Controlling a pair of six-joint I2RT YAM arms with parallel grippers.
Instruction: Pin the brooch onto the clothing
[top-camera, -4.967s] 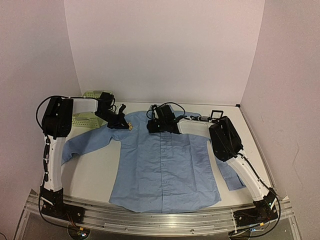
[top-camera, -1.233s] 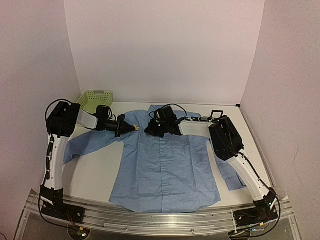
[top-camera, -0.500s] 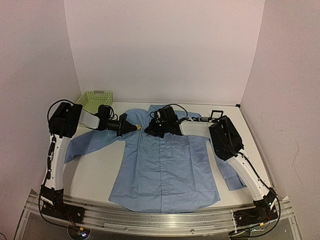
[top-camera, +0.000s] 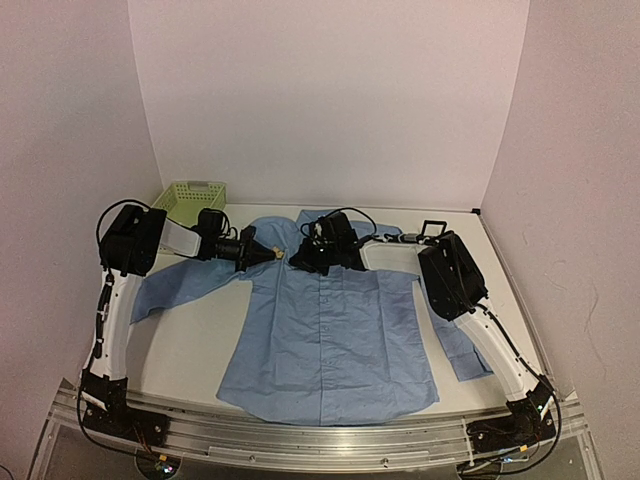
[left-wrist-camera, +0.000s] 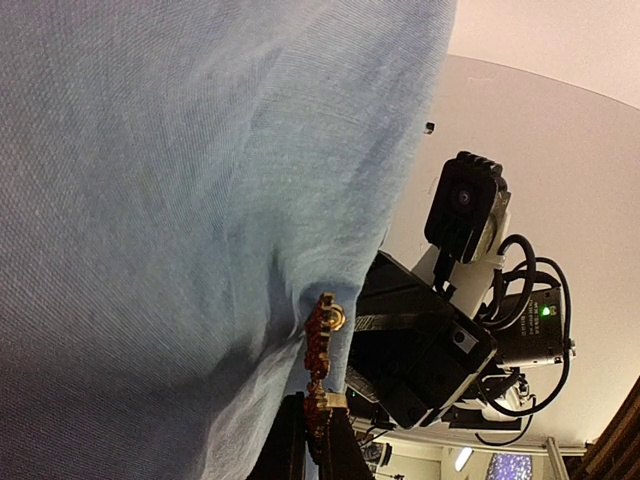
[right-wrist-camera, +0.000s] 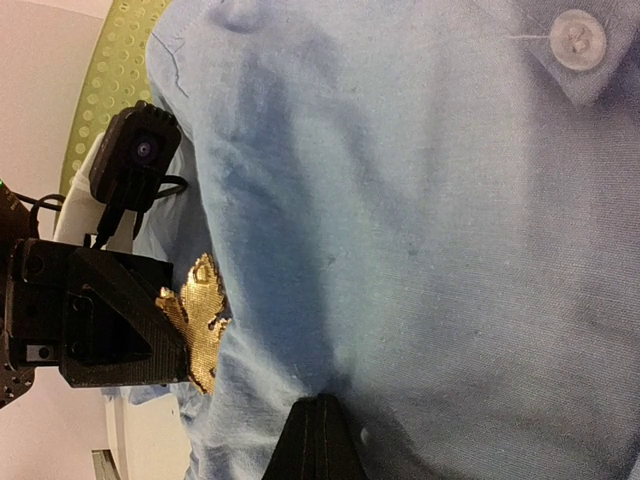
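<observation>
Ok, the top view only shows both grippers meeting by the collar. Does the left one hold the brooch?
Observer: Yes, the left wrist view shows the left gripper shut on the brooch, right at the edge of the shirt.
Operator: And the right one?
Observer: Its wrist view shows the right gripper shut, pinching a fold of shirt.
Operator: Pinned yet?
Observer: Not visibly; the right wrist view shows the brooch's gold back beside the cloth edge, not on it.
</observation>
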